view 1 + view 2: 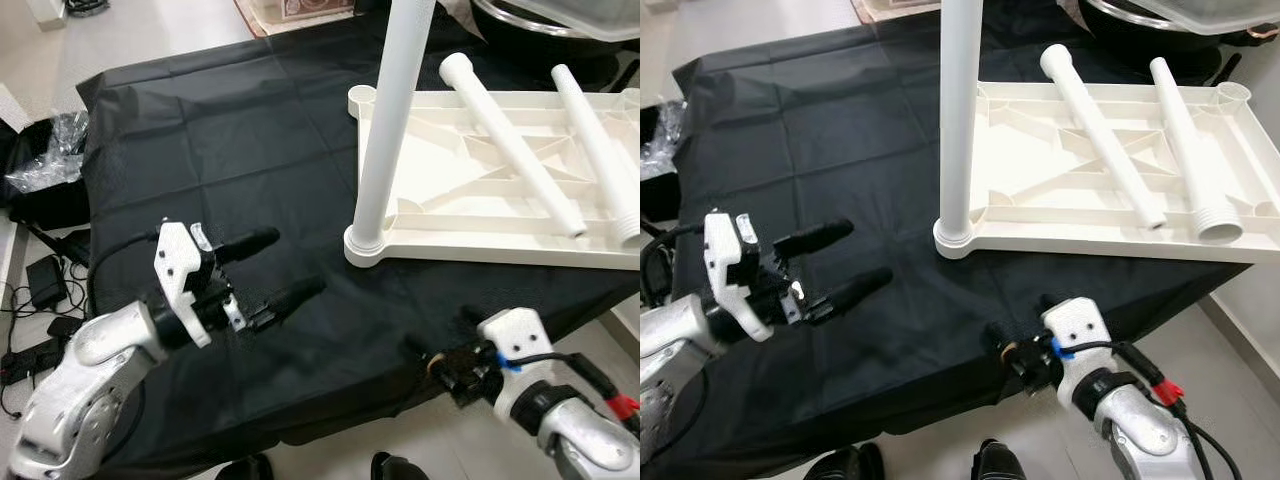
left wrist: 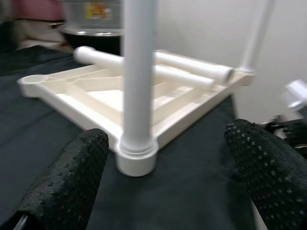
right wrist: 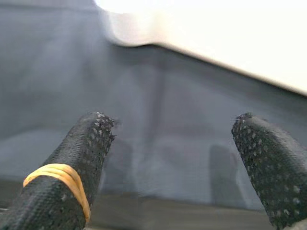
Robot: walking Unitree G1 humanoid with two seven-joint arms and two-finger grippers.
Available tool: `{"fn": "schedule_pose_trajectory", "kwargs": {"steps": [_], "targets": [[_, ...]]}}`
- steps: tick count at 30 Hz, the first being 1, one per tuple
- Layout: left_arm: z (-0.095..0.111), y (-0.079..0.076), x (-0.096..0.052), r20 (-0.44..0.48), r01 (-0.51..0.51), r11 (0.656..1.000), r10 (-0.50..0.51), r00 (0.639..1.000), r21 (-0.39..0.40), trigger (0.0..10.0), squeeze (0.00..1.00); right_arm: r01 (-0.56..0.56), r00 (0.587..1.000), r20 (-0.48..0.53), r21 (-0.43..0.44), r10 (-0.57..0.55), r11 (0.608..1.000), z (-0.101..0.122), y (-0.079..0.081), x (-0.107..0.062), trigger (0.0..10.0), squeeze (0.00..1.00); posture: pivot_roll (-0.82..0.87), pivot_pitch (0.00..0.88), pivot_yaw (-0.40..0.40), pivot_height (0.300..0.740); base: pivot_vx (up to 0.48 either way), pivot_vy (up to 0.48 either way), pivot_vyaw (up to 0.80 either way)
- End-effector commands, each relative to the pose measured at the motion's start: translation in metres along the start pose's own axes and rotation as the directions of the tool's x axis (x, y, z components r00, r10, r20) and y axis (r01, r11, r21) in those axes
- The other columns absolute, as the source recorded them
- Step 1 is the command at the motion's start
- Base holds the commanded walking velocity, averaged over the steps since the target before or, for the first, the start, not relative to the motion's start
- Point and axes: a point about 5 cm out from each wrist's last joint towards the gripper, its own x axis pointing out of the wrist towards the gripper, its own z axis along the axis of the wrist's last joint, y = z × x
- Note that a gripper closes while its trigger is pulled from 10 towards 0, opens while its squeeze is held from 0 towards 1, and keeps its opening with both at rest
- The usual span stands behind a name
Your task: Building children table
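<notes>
— Black cloth (image 1: 240,150) covers everything; the white tabletop (image 1: 480,190) lies upside down on it, one leg (image 1: 390,120) standing in the near corner, two loose legs (image 1: 510,140) lying across it.

— And the grippers?

— Left gripper (image 1: 275,265) hovers wide open, empty, near that upright leg. Right gripper (image 3: 172,143) looks spread too, by the cloth's edge, I think touching nothing.

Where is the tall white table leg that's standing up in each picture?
Left eye view: the standing leg rises from the near left corner of the upside-down tabletop.
Right eye view: left of centre, same corner.
Left wrist view: in the middle, between the left gripper fingers.
Right wrist view: I cannot make it out.
Shared landmark: the black cloth.
</notes>
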Motion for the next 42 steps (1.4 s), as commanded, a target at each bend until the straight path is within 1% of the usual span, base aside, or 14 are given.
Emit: {"fn": "schedule_pose_trajectory", "kwargs": {"steps": [1,3,4,5,7,10,20,28,30,32,35,40,41,42], "targets": [[-0.006,-0.002,0.003,-0.013,-0.006,1.000,0.006,1.000,-0.006,10.0,0.00,0.080,0.997,-0.018,0.003,-0.079,0.997,-0.005,-0.009,-0.003,10.0,0.00,-0.06,0.206,0.030,0.740,0.000,0.000,0.00],[-0.007,-0.002,0.006,-0.011,-0.006,1.000,0.006,1.000,-0.007,10.0,0.00,0.104,0.994,-0.022,0.006,-0.104,0.995,-0.006,-0.012,-0.003,10.0,0.00,-0.06,0.206,0.030,0.740,0.000,0.000,0.00],[-0.015,-0.010,0.032,-0.009,0.028,1.000,-0.028,1.000,-0.003,10.0,0.00,0.233,0.971,-0.068,0.035,-0.231,0.972,-0.015,-0.033,-0.006,10.0,0.00,-0.06,0.195,0.020,0.740,0.000,0.000,0.00],[-0.015,-0.010,0.032,-0.009,0.028,1.000,-0.028,1.000,-0.003,10.0,0.00,0.233,0.971,-0.068,0.035,-0.231,0.972,-0.015,-0.033,-0.006,10.0,0.00,-0.06,0.195,0.020,0.740,0.000,0.000,0.00],[-0.020,-0.012,0.055,-0.022,0.014,1.000,-0.014,1.000,0.021,10.0,0.00,0.294,0.953,-0.090,0.028,-0.290,0.955,-0.018,-0.042,-0.008,10.0,0.00,-0.06,0.193,0.019,0.740,0.000,0.000,0.00],[-0.024,0.002,0.082,-0.031,-0.097,0.995,0.098,0.995,0.034,10.0,0.00,0.315,0.945,-0.096,0.012,-0.312,0.949,-0.019,-0.042,-0.007,10.0,0.00,-0.07,0.192,0.024,0.740,0.000,0.000,0.00],[-0.017,0.022,0.122,0.002,-0.222,0.969,0.223,0.975,0.108,10.0,0.00,0.381,0.920,-0.100,-0.002,-0.380,0.924,-0.019,-0.055,-0.007,10.0,0.00,-0.07,0.202,0.035,0.740,0.000,0.000,0.00],[-0.017,0.017,0.129,0.022,-0.193,0.978,0.191,0.981,0.081,10.0,0.00,0.407,0.907,-0.114,-0.015,-0.406,0.914,-0.022,-0.059,-0.007,10.0,0.00,-0.06,0.209,0.038,0.740,0.000,0.000,0.00],[-0.017,0.007,0.134,0.042,-0.121,0.992,0.120,0.992,0.040,10.0,0.00,0.429,0.895,-0.122,-0.028,-0.429,0.903,-0.023,-0.063,-0.008,10.0,0.00,-0.06,0.212,0.040,0.740,0.000,0.000,0.00],[-0.017,0.007,0.134,0.042,-0.121,0.992,0.120,0.992,0.040,10.0,0.00,0.429,0.895,-0.122,-0.028,-0.429,0.903,-0.023,-0.063,-0.008,10.0,0.00,-0.06,0.212,0.040,0.740,0.000,0.000,0.00],[-0.018,-0.013,0.144,0.064,-0.001,1.000,0.001,0.998,0.010,10.0,0.00,0.460,0.879,-0.115,-0.045,-0.462,0.887,-0.021,-0.072,-0.005,10.0,0.00,-0.06,0.214,0.040,0.740,0.000,0.000,0.00],[-0.024,-0.009,0.153,0.042,-0.035,0.999,0.034,0.999,0.018,10.0,0.00,0.465,0.878,-0.105,-0.043,-0.467,0.884,-0.019,-0.074,-0.001,10.0,0.00,-0.06,0.215,0.042,0.740,0.000,0.000,0.00],[-0.025,-0.008,0.155,0.042,-0.041,0.999,0.040,0.998,0.019,6.9,0.00,0.466,0.878,-0.103,-0.043,-0.468,0.884,-0.018,-0.074,-0.001,10.0,0.00,-0.06,0.216,0.041,0.740,0.000,0.000,0.00],[-0.025,-0.008,0.156,0.042,-0.044,0.999,0.043,0.998,0.020,6.9,0.00,0.467,0.877,-0.102,-0.044,-0.469,0.883,-0.018,-0.074,-0.001,10.0,0.00,-0.06,0.216,0.041,0.740,0.000,0.000,0.00]]}}
